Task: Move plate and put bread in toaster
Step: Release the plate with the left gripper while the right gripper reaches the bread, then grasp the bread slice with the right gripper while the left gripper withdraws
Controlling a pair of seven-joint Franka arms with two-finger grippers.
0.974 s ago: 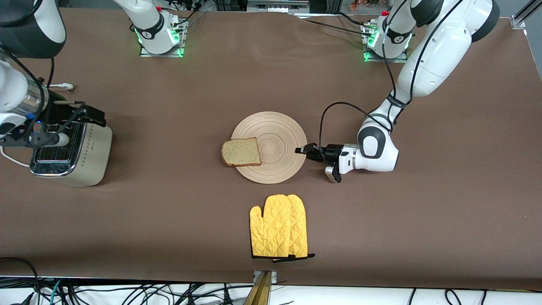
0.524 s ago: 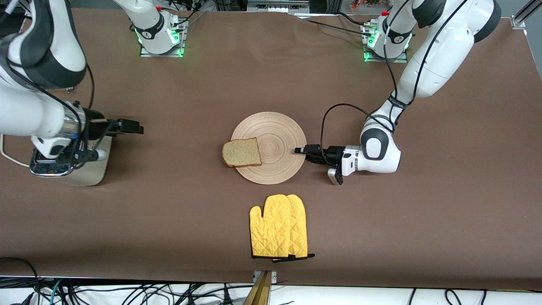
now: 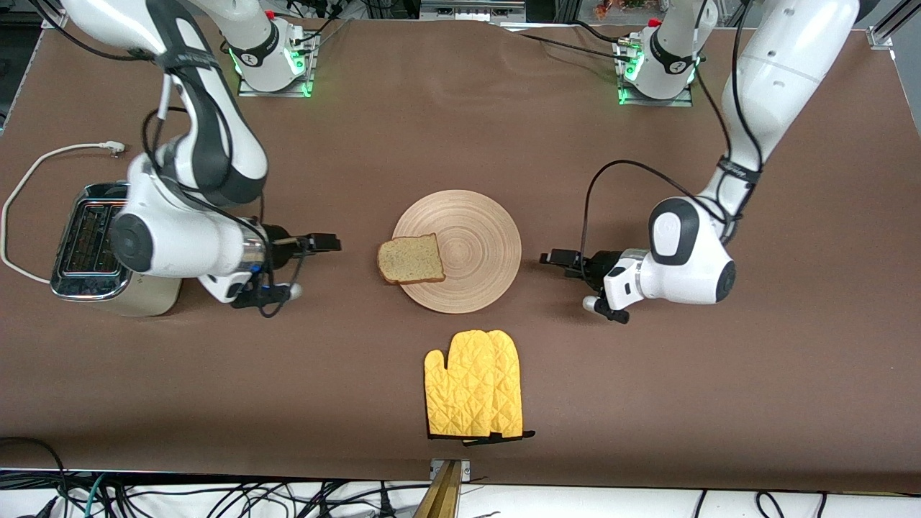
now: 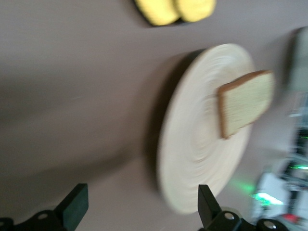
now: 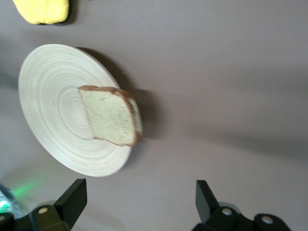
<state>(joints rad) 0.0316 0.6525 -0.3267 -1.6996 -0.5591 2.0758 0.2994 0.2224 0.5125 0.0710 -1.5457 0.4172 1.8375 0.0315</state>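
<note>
Right gripper [image 3: 325,242]: I see its jaws spread wide and empty, high over the tabletop [image 3: 647,403], between the toaster [image 3: 97,252] and the bread [image 3: 411,259].
Left gripper [image 3: 557,257]: jaws wide, empty, just off the plate [image 3: 475,237] at its 3 o'clock.
Bread: lies at the plate's 9 o'clock, overhanging the rim.
Progress: I judge the bread unpicked, and cannot tell whether the plate is placed.
Left to do: grasp bread, drop it in a slot.
Hard to see: toaster half hidden by my right arm; slots probably empty. The left wrist view is blurred.
Other: yellow mitt [image 3: 475,385] at the plate's 6 o'clock.

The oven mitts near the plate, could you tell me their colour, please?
Quilted yellow oven mitts with dark cuffs, clearest in the front view.
</note>
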